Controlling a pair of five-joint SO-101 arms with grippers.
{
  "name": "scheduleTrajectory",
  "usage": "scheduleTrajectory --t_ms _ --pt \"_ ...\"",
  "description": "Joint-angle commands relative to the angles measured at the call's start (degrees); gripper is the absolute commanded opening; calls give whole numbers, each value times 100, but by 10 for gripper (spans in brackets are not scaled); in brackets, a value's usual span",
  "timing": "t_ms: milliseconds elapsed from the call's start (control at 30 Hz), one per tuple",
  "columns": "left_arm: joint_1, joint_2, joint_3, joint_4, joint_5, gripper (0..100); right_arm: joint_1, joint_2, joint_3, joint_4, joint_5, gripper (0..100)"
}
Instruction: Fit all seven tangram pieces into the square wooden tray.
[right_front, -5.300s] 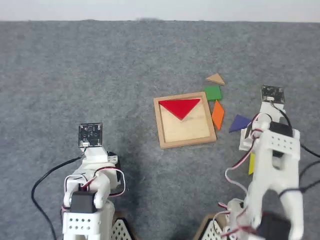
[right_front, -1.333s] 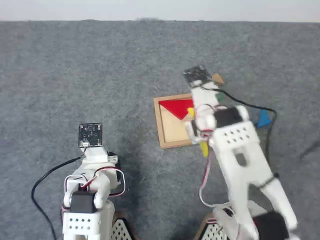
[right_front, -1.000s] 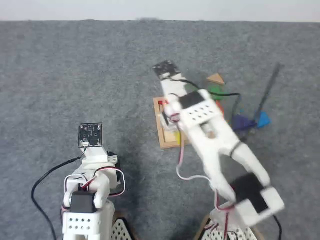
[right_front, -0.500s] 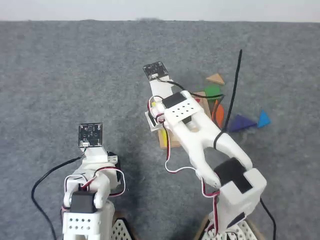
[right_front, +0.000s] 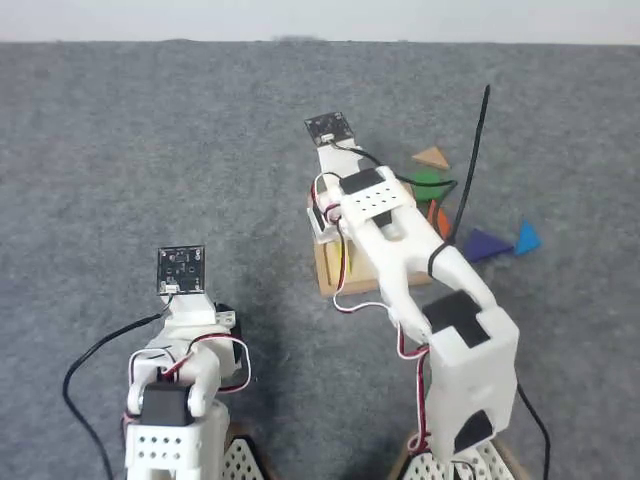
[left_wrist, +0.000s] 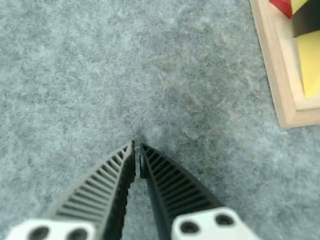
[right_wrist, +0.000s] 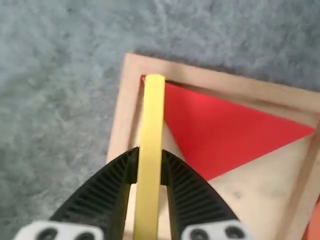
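1. Right gripper (right_wrist: 150, 155): your right arm reaches out over the square wooden tray (right_wrist: 126, 110). Its jaws are pinched on the yellow piece (right_wrist: 152, 110).
2. Yellow piece: it stands on edge rather than flat, running along the inside of one tray rim. Its far end sits in the tray corner, just beside one tip of the red triangle (right_wrist: 225, 130). You cannot tell whether its lower edge touches the tray floor.
3. Red triangle: it lies flat inside the tray, with its long side against the rim that meets that corner.
4. Left gripper (left_wrist: 137, 147): the jaws are pressed together with nothing between them. It is low over the grey felt surface (right_front: 150, 130), apart from the tray, with the left arm folded back at the near edge of the table.
5. Loose pieces, all on the felt outside the tray on the side away from the left arm:
   - tan triangle (right_front: 432, 157), farthest back
   - green square (right_front: 428, 183), just beside the tray's rim
   - orange piece (right_front: 440, 220), partly hidden by the right arm
   - purple triangle (right_front: 482, 245)
   - blue triangle (right_front: 526, 238), just beside the purple one
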Motion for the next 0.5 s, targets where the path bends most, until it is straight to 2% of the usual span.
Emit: scheduleTrajectory --t_ms 0,167,467 --pt "-35 -114 -66 9 -62 14 -4 -75 -334 -110 185 18" --pt "-35 -114 -66 9 -62 14 -180 -251 -316 22 167 99" --pt "-35 -114 -66 9 -62 14 -163 -277 -334 92 176 107"
